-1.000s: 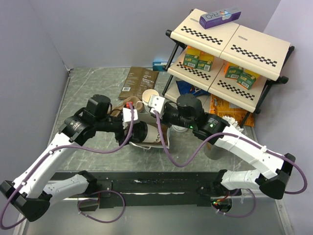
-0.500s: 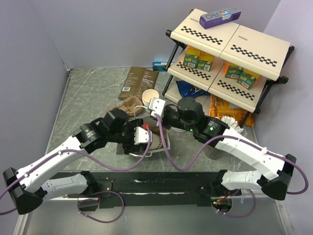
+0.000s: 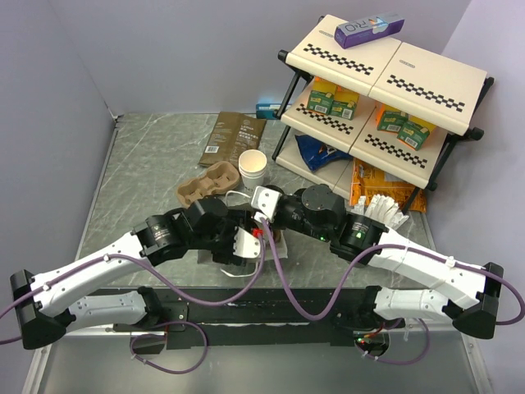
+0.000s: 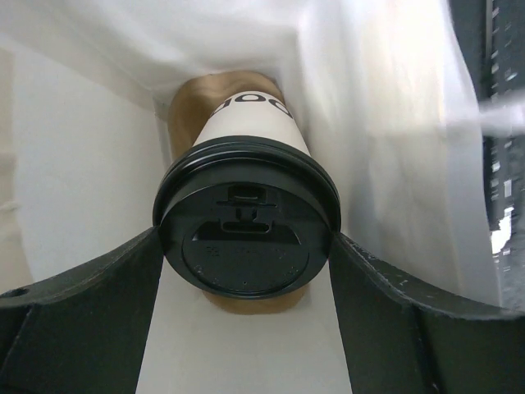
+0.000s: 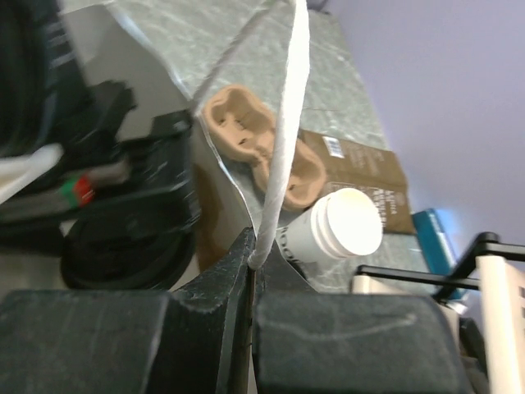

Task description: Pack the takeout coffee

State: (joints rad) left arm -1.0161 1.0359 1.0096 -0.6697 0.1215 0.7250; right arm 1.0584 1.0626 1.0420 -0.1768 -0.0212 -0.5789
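left gripper (image 4: 246, 242) clamps the lidded coffee cup (image 4: 248, 135) at its black rim, cup down inside the white paper bag (image 4: 394, 123). right gripper (image 5: 250, 263) is pinched closed on the bag's handle strip (image 5: 291, 107).

A brown moulded-pulp cup carrier (image 3: 205, 182) lies on the grey marbled bench (image 3: 148, 156), left of centre. Just beyond it lies a flat dark-brown pouch (image 3: 232, 138) with white print. At far right stands a three-tier rack (image 3: 385, 74) with checkered shelves. A purple box (image 3: 368, 29) rests on top, green-and-orange cartons (image 3: 332, 102) sit on the middle shelf, and a blue packet (image 3: 316, 150) and orange packets (image 3: 373, 176) lie beneath.
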